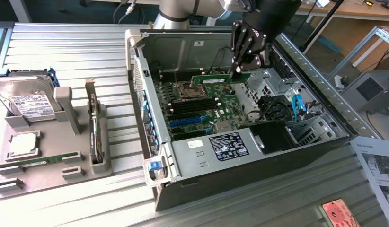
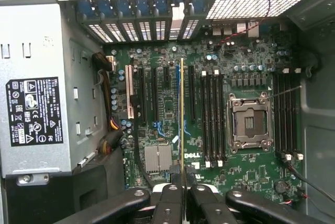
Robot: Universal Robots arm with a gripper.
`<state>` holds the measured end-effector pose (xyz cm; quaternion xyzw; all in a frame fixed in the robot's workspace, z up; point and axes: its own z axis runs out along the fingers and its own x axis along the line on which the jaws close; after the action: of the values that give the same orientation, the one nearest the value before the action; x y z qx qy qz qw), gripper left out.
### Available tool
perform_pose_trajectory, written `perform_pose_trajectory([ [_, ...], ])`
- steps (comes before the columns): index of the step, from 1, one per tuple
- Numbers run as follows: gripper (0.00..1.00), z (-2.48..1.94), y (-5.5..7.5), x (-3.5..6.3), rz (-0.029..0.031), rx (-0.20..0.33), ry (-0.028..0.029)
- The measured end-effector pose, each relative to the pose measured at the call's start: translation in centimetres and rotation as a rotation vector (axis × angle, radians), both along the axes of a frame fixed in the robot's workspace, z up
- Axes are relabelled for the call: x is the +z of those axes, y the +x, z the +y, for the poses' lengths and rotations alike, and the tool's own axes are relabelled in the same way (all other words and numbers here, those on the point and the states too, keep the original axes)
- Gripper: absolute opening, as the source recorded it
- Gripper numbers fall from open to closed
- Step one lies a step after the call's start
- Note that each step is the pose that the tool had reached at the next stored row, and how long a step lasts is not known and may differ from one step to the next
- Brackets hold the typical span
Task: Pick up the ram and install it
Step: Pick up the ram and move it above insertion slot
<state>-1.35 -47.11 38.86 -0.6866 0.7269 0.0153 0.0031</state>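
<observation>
Clenched black gripper (image 2: 181, 185) pinches the long, thin green ram stick (image 2: 181, 114) by one end, above the green motherboard (image 2: 256, 177). Its long axis runs straight out from the fingers, parallel to the black memory slots (image 2: 212, 119), which lie aside, toward the square silver processor socket (image 2: 248, 122).

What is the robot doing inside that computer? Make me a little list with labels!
end effector: black end effector, shut
held: long thin green ram stick, on edge
where: above the green motherboard in the open black computer case
tray: grey tray holds a silver hard drive and another green stick
</observation>
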Motion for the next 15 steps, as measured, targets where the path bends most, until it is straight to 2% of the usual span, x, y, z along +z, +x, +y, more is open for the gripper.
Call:
perform_pose_trajectory([
  [15, 0.12, 1.44, 0.0, -0.07, 0.0, -0.007, 0.0001],
])
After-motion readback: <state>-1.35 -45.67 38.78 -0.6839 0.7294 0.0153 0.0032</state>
